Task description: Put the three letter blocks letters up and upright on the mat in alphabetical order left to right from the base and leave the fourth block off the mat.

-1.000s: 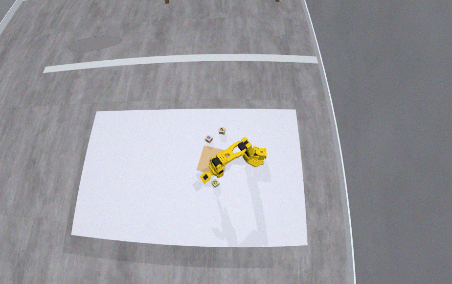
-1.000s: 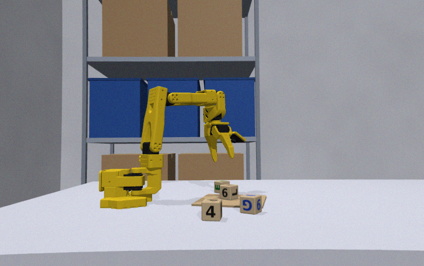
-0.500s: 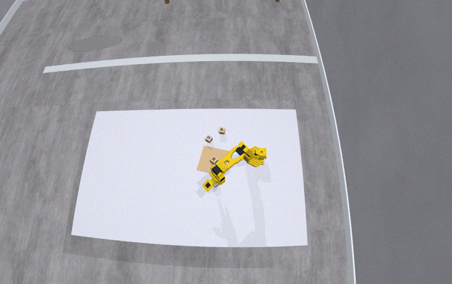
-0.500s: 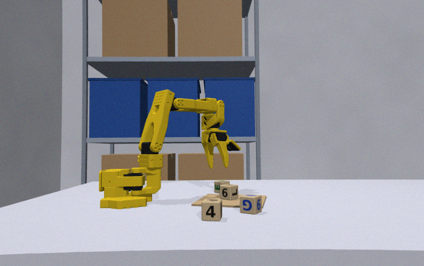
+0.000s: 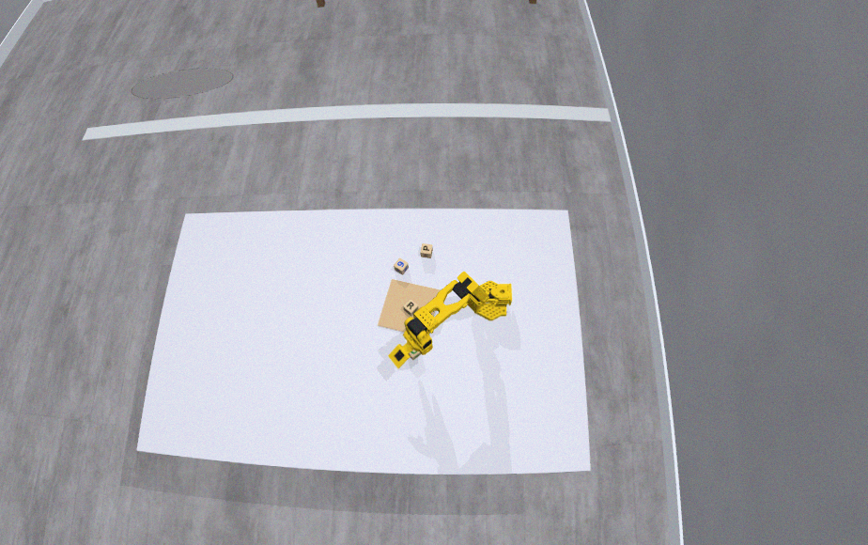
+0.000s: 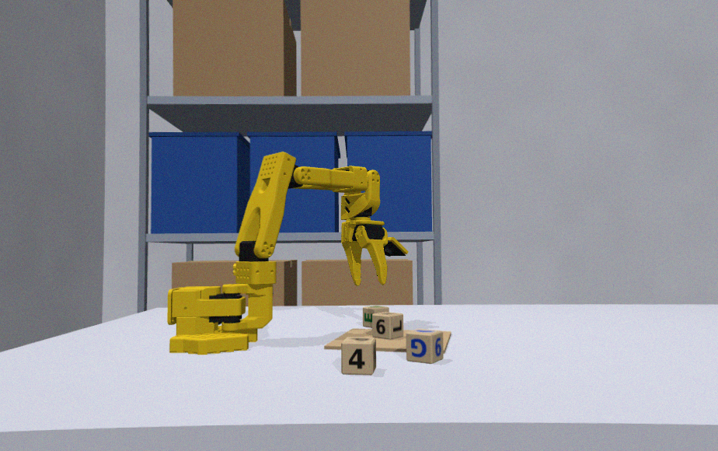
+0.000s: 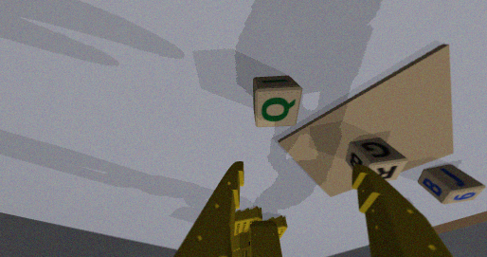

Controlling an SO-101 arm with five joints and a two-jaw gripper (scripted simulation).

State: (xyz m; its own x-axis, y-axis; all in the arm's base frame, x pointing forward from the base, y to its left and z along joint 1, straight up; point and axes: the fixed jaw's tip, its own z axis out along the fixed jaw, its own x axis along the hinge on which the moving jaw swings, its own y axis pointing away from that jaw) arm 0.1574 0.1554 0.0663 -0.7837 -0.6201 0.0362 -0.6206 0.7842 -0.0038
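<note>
Floor boards [image 5: 288,162] in grey, crossed by a pale stripe [image 5: 356,111], surround the white worktop [image 5: 255,338] [image 6: 574,364] [image 7: 118,105] in the top view. The tan mat [image 5: 394,307] [image 6: 343,338] [image 7: 417,100] lies slightly turned, its visible upper edge running toward about 4 o'clock; the yellow arm [image 5: 441,304] [image 6: 266,196] stands at its 3 o'clock. The R block [image 5: 410,307] [image 6: 388,326] [image 7: 376,158] sits on it, letter-top toward about 1 o'clock. Off the mat, the blue-marked block [image 5: 400,266] [image 6: 424,346] [image 7: 452,184] is toward 12, and the P block [image 5: 426,251] [image 6: 357,357] toward 1, letter-top toward 9. The Q block [image 5: 413,353] [image 6: 375,316] [image 7: 276,111] peeks from under the arm, off the mat toward 6. Each block is a cube with no long axis. In the exterior view, a pale grey wall [image 6: 574,140] stands behind a metal rack [image 6: 434,140] carrying brown boxes [image 6: 233,47] and blue bins [image 6: 199,184]. The fingers [image 6: 354,263] point toward 6, raised above the worktop, apart and gripping nothing. In the wrist view, the Q's tail points toward 2 o'clock, and one fingertip overlaps the R block.
</note>
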